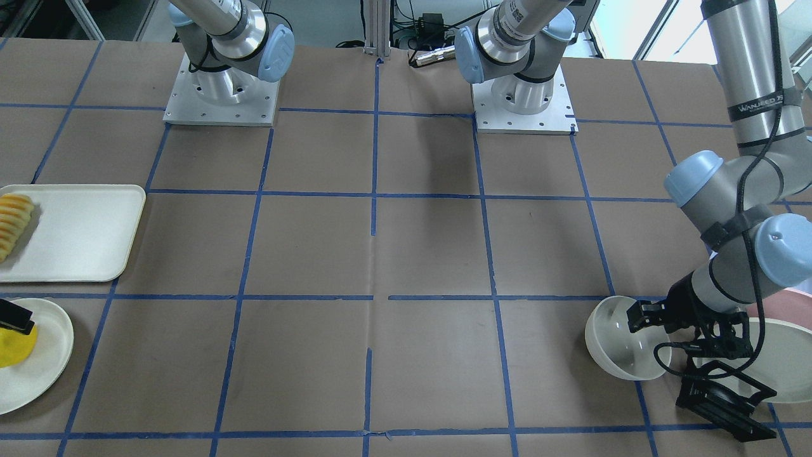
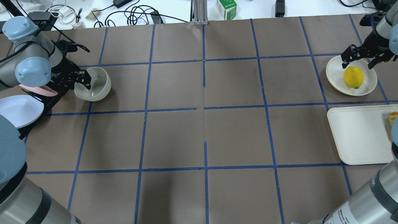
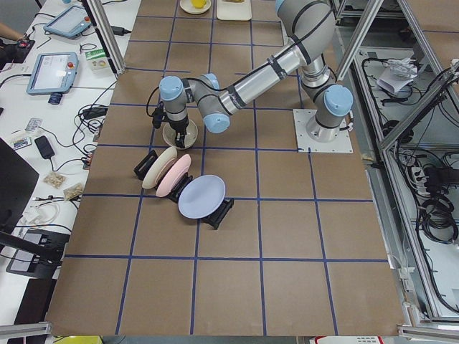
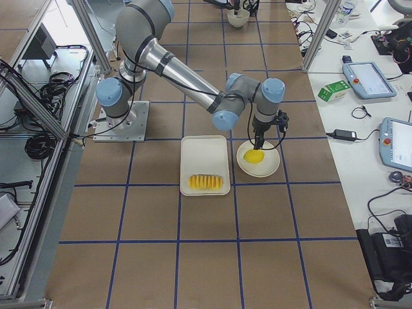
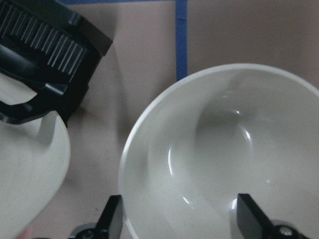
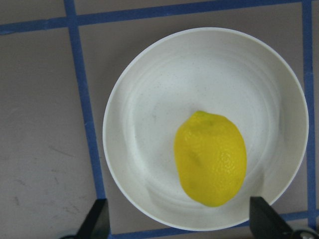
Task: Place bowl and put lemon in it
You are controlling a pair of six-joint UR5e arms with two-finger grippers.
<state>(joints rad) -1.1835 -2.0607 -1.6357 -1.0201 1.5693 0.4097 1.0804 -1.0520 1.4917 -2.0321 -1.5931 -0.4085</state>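
Observation:
The cream-white bowl stands on the table at the far left, next to the dish rack. It fills the left wrist view. My left gripper is open and straddles the bowl's near rim, with one finger inside and one finger outside. The bowl also shows in the front view. The yellow lemon lies on a cream plate at the far right. My right gripper is open and empty just above the lemon, with its fingers wide on either side.
A black dish rack left of the bowl holds a pale plate and a pink one. A white rectangular tray with ridged yellow-orange sliced food lies next to the lemon's plate. Blue tape lines grid the brown table.

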